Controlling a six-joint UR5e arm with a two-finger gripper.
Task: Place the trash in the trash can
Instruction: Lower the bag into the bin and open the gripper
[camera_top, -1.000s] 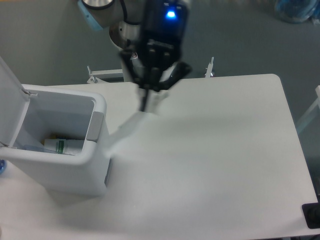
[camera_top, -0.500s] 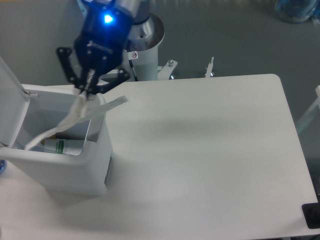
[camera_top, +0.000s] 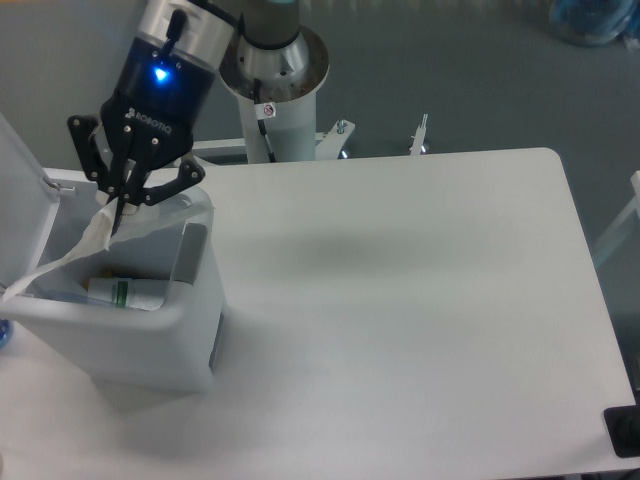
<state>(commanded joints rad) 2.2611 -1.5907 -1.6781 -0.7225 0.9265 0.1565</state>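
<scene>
The gripper (camera_top: 120, 210) hangs over the trash can (camera_top: 195, 340), fingers pinched on the plastic bag (camera_top: 75, 250). The bag's tail drapes across the can's left rim, so releasing well inside the opening, above the bottle (camera_top: 125, 293), should drop it cleanly.

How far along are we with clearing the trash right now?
Done: the bottle already lies inside the trash can, whose lid is open. In hand: the gripper is over the can's opening, pinching the plastic bag, which hangs down across the opening with its tail draped over the front rim. Left: release the bag so it drops fully inside. No other trash shows on the table.
</scene>
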